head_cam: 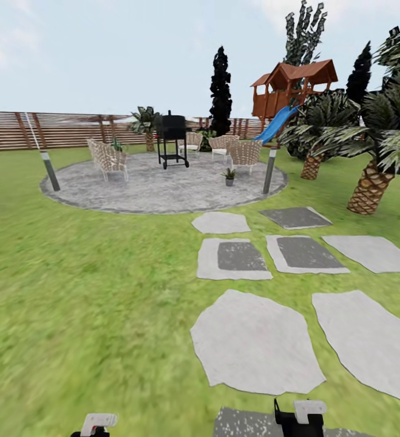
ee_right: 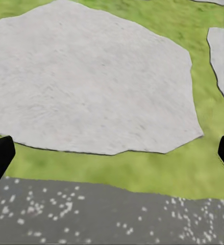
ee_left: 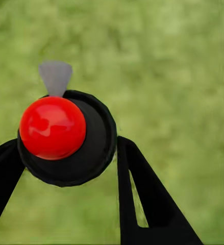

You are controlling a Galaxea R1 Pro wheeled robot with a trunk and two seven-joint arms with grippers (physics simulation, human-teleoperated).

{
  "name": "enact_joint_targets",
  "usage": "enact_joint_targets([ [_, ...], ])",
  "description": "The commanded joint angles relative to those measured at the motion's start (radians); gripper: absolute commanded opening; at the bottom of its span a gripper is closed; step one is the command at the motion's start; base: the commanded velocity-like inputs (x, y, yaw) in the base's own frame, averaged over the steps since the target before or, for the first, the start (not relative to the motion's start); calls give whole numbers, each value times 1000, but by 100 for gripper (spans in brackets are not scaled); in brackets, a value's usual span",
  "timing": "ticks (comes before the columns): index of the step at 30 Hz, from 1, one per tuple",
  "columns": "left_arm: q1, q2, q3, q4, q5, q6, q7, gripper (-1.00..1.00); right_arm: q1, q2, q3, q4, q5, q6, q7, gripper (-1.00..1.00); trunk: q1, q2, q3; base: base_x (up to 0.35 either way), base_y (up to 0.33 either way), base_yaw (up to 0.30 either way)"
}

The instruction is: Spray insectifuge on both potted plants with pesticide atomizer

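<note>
One potted plant [head_cam: 229, 176] sits far off on the round paved patch [head_cam: 157, 188], beyond the stepping stones [head_cam: 257, 340]; the atomizer is between my left gripper's fingers. Right end effector [ee_right: 112, 153] is spread wide and holds nothing, left end effector [ee_left: 66, 168] holds the atomizer above lawn. The atomizer is already picked up.

Both arms hung low; the right gripper [ee_right: 112, 153] had its fingers spread wide, while the left gripper [ee_left: 66, 168] clamped an object.

Left gripper [ee_left: 66, 178] above blurred green lawn [ee_left: 173, 76], its two dark fingers [ee_left: 147, 199] spread apart. Between them sits a black round object [ee_left: 91, 153] bearing a glossy red ball [ee_left: 52, 127] and a small grey tab [ee_left: 55, 76].
</note>
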Motion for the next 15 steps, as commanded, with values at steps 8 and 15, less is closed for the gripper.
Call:
enact_joint_targets([
  [8, 0, -1, 5, 1, -4, -3, -5, -100, -1, 1, 9, 1, -5, -2, -5, 100, 0, 0, -1, 337, 0, -213],
  [15, 0, -1, 5, 1, -3, -3, -5, -100, -1, 3, 10, 2, -5, -1, -1, 100, 0, 0, -1, 339, 0, -5],
])
